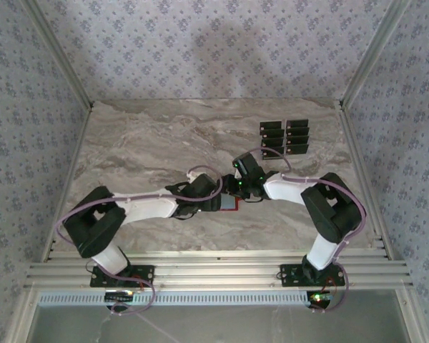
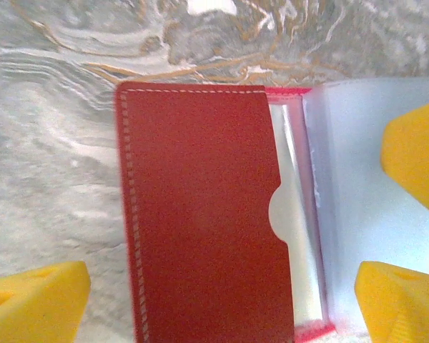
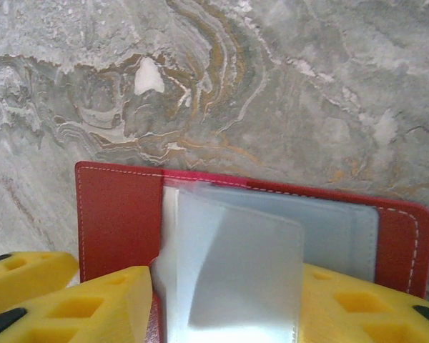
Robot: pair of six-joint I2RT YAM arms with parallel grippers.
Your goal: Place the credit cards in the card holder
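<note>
Your marble-patterned table (image 1: pixel 143 143) sits boxed in by walls (image 1: pixel 200 43) of blue patterned wallpaper. You have the credit cards (image 1: pixel 284 138) lying in two columns at the far right of the table, close beside the right arm. The card holder (image 1: pixel 231 204) lies open near the table's middle, between the two grippers. Your left gripper (image 2: pixel 214 307) stands wide open over the red pocket panel (image 2: pixel 200 214), its left pad (image 2: pixel 36 300) clear of the stitched edge. Your right gripper (image 3: pixel 225 307) has its jaws part-way apart with a clear sleeve leaf (image 3: pixel 236 271) raised between them; you cannot tell whether they pinch it.
</note>
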